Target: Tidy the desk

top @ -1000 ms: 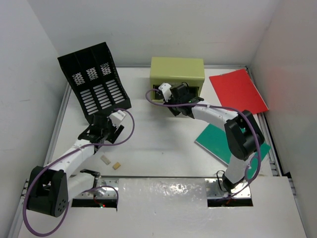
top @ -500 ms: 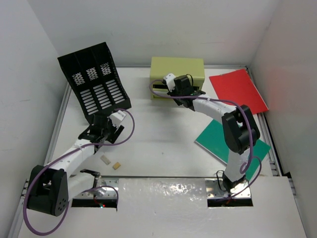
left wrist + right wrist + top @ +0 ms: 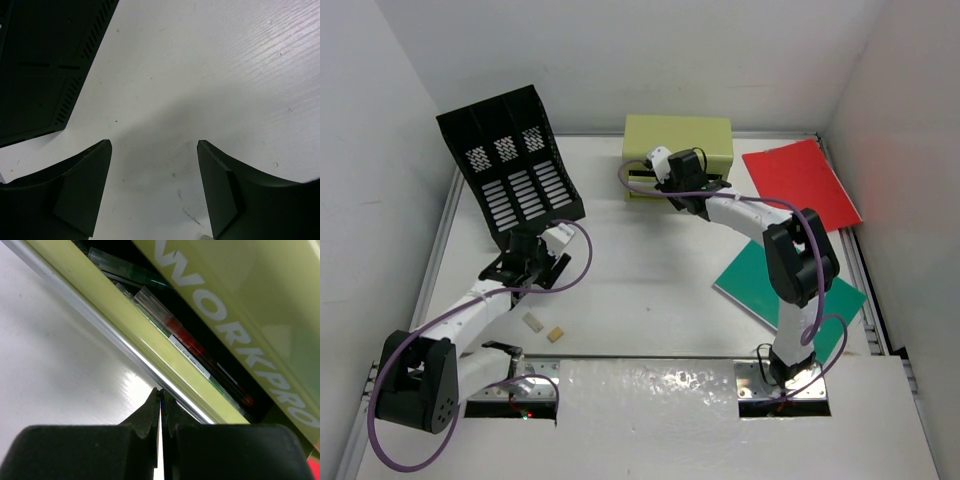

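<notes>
Desk [image 3: 650, 285] white within white walls [image 3: 620, 60]; left gripper [image 3: 153, 145] spread, right gripper [image 3: 160, 392] pressed together.

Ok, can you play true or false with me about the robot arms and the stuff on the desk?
1. The right gripper is shut, right at the front of the green chest and its drawer. True.
2. The left gripper is holding a pen. False: it is open and empty above the bare desk.
3. The drawer holds pens. True.
4. The black rack stands at the right. False: it stands at the back left.
5. The red folder lies by the right wall. True.
</notes>
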